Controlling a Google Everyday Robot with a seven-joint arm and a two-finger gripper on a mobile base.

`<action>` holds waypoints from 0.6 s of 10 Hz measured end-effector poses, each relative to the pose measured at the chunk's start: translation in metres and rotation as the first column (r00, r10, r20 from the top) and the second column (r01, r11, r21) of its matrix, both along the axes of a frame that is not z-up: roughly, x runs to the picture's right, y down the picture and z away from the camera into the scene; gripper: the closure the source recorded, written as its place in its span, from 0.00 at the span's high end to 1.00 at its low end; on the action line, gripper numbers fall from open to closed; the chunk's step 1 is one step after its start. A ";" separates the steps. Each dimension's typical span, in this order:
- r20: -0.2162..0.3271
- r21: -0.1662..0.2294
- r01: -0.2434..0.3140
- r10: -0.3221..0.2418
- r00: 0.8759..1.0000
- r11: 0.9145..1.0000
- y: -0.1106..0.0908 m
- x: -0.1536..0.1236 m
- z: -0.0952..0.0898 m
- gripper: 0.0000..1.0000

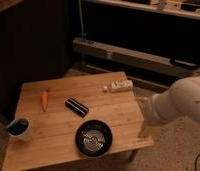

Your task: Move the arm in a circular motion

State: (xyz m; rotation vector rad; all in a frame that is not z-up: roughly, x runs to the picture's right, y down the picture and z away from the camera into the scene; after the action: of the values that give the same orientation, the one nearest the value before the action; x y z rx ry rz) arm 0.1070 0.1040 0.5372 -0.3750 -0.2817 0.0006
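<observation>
Fingers (143, 103) of the arm (185, 102), state unclear, hover at the table (53, 127) edge near the bowl (94, 138).

Glossy white arm (182, 102), right side, hand (143, 101) pointing left

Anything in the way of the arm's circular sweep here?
Nothing visible blocks it. The arm, gripper at its tip, hangs over the right edge of the table; nearest are the white object and black bowl.
</observation>
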 end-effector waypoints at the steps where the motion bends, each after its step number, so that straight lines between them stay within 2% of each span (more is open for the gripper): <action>1: 0.025 0.014 0.040 -0.040 0.999 0.999 -0.002 -0.030 -0.005 0.80; 3: 0.069 0.039 0.099 -0.101 0.992 0.994 -0.011 -0.081 -0.013 0.80; 4: 0.094 0.055 0.135 -0.140 0.986 0.989 -0.020 -0.112 -0.015 0.80; 6: 0.123 0.074 0.182 -0.190 0.974 0.981 -0.037 -0.155 -0.014 0.80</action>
State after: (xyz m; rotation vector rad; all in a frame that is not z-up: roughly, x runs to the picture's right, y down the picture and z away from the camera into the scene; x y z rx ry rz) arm -0.0484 0.0669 0.5234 -0.3383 -0.3729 -0.2168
